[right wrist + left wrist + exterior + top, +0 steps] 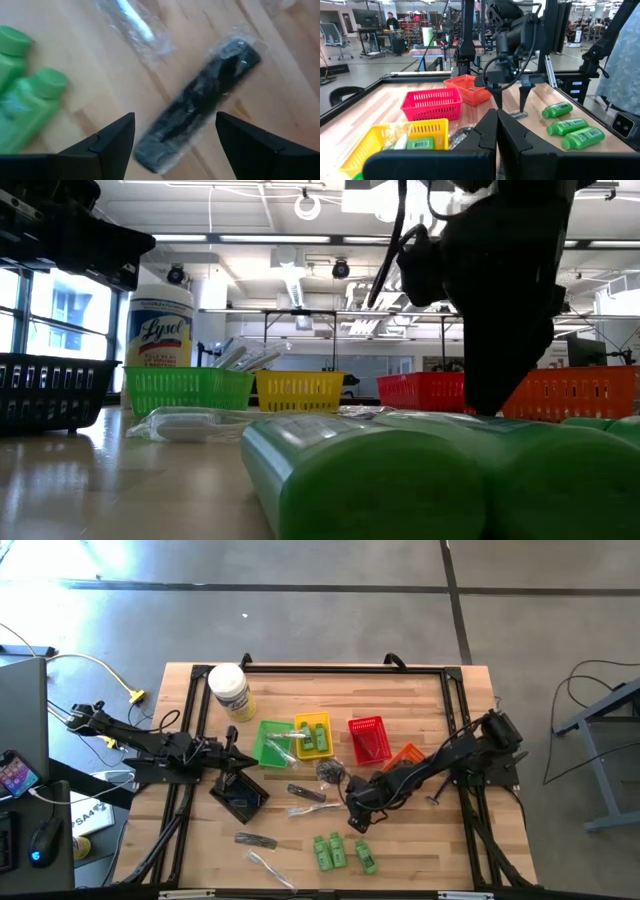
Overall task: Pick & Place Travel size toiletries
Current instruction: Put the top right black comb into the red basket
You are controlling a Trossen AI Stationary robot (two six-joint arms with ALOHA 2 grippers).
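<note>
My right gripper [175, 137] hangs spread wide and empty, just above a black comb in a clear wrapper [197, 107] that lies flat on the table [420, 850] near the middle of the overhead frame. My left gripper [496, 131] is pinched shut on nothing, over the black basket [240, 795] at centre left. I count three green bottles [340, 853] lying close together low in the overhead view, below my right gripper, with two more dark wrapped sticks [305, 792] and two clear-wrapped thin sticks [268, 865] loose on the wood to their left. There are five baskets in all. The green basket [270, 743] holds a clear-wrapped stick, the yellow basket [314, 736] holds a green item, the red basket [368, 738] looks bare from above, and I cannot tell what the orange basket [408, 754] or the black one holds. One white wipes jar [229, 691] stands upper left.
</note>
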